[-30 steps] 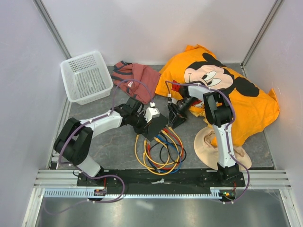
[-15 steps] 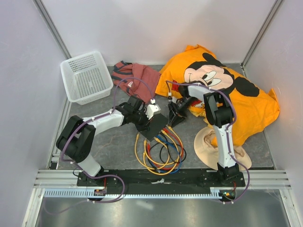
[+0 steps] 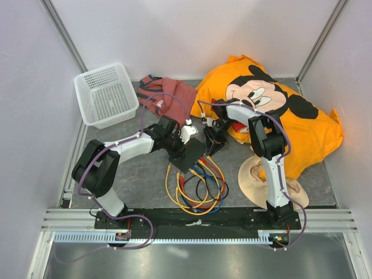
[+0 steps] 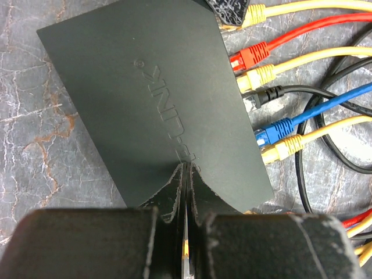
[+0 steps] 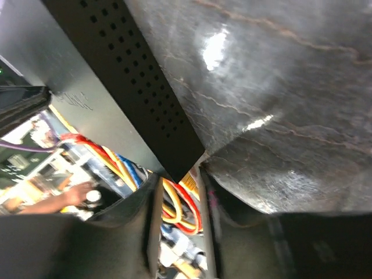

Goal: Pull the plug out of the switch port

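Note:
The switch (image 3: pixel 192 156) is a flat matte-black box on the grey table; it fills the left wrist view (image 4: pixel 151 99). Yellow, red, black and blue plugs (image 4: pixel 264 96) sit in the sockets along its right edge, and their cables (image 3: pixel 197 187) loop toward the near edge. My left gripper (image 4: pixel 186 170) is shut, with its tips resting on the switch's top face (image 3: pixel 180 147). My right gripper (image 5: pixel 179 177) is open at the switch's far corner (image 3: pixel 209 144). That corner and a yellow plug (image 5: pixel 190 181) lie between its fingers.
A white basket (image 3: pixel 106 93) stands at the back left. A red cloth (image 3: pixel 171 93) lies behind the switch. An orange Mickey Mouse shirt (image 3: pixel 290 125) covers the back right. A beige hat (image 3: pixel 258 174) lies beside the right arm.
My right gripper has moved left, closing in on the switch's far corner. My left arm has shifted slightly away from the near edge, still on the switch.

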